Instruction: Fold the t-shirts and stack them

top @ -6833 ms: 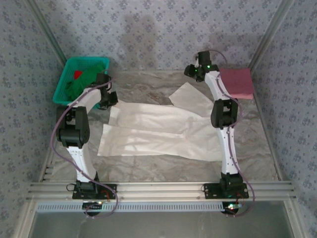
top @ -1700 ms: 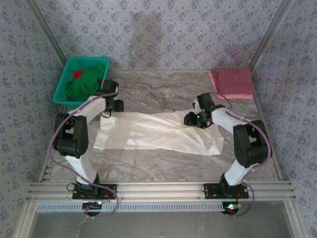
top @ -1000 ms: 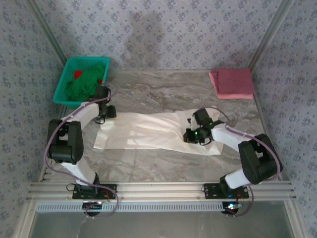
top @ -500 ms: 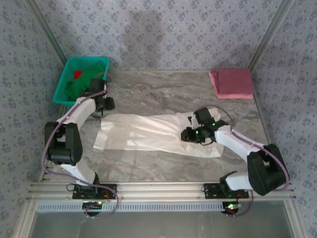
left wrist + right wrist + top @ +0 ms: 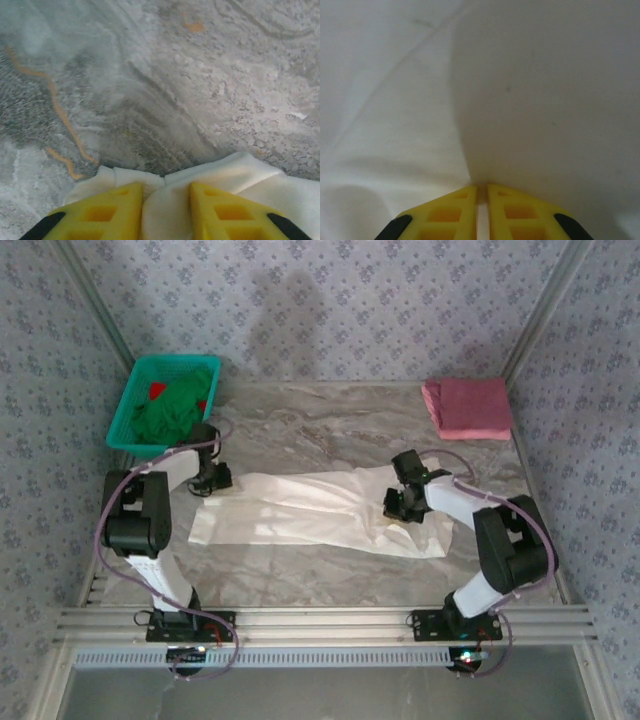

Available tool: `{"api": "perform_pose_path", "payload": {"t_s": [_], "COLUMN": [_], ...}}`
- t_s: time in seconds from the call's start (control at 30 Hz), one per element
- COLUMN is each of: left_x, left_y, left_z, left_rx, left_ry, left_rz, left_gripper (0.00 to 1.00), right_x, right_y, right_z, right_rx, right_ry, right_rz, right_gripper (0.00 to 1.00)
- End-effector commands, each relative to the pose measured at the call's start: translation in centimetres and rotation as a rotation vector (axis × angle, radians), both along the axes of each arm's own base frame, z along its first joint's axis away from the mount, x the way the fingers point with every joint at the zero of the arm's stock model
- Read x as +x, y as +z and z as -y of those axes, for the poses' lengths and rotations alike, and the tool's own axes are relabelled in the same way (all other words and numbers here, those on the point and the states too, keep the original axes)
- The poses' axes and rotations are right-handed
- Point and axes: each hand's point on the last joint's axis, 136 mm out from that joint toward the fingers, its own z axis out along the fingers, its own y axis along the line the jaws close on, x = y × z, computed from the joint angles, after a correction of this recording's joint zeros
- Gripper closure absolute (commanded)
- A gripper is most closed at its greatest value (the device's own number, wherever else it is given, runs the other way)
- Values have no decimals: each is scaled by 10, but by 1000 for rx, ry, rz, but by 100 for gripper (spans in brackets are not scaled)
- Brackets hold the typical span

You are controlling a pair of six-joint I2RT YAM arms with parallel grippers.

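A cream-white t-shirt (image 5: 300, 510) lies as a long folded strip across the middle of the marbled table (image 5: 330, 430). My left gripper (image 5: 213, 480) sits at the strip's far left corner. In the left wrist view its yellow fingers (image 5: 117, 205) are part open around a bulge of the cream cloth (image 5: 240, 170), the left gripper (image 5: 166, 187) right at the hem. My right gripper (image 5: 393, 508) rests on the strip's right part. In the right wrist view the right gripper (image 5: 482, 187) pinches a thin fold of the cream cloth (image 5: 545, 100). A folded dusty pink t-shirt (image 5: 468, 407) lies at the back right.
A teal mesh basket (image 5: 130, 405) holding green cloth (image 5: 168, 415) stands at the back left, just beyond my left arm. Patterned walls close in the back and both sides. Bare marbled table lies between the strip and the pink shirt.
My left gripper came down from near the basket onto the strip's far left corner and opened part way. My right gripper came down from the back onto the strip and closed on a fold.
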Motion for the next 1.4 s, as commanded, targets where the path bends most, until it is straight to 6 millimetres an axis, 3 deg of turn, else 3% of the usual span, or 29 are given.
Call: {"api": "perform_pose_path", "payload": {"t_s": [0.0,0.13,0.23,0.33,0.47,0.57,0.7,0.8,0.87,0.93,1.07,1.13,1.23,1.37], "left_x": [-44,-82,-103,-118,-145,-166,-196,-198,-185,-166,-121,-96,-69,-58], "left_y": [-23,-30,-25,-19,-13,-9,-5,12,31,56,86,90,82,56], "left_z": [-3,-6,-9,5,20,31,45,46,48,48,64,81,101,110], "left_rx": [-61,-147,-177,-256,-218,-216,-246,-262,-286,-293,-292,-330,-315,-285], "left_ry": [98,222,274,282,233,219,205,175,155,139,36,-41,-140,-185], "left_rz": [-114,-137,-121,-107,-139,-141,-150,-91,-3,70,122,119,111,62], "left_gripper": [73,74,74,74,74,74,74,74,74,73,74,79,88,91], "right_x": [20,51,87,139,216,266,303,301,288,264,205,177,144,124], "right_y": [-9,-13,-14,-13,-9,17,85,130,149,157,135,118,93,49], "right_z": [2,-13,-26,-50,-75,-84,-77,-65,-61,-73,-102,-122,-151,-173], "right_rx": [-42,-25,-12,56,134,183,222,235,234,292,324,342,343,352], "right_ry": [-29,-16,-10,7,40,60,71,57,56,58,82,87,113,116], "right_rz": [2,5,27,51,104,181,317,373,394,386,345,320,289,194], "right_gripper": [86,88,88,88,86,83,78,73,72,71,73,82,92,100]}}
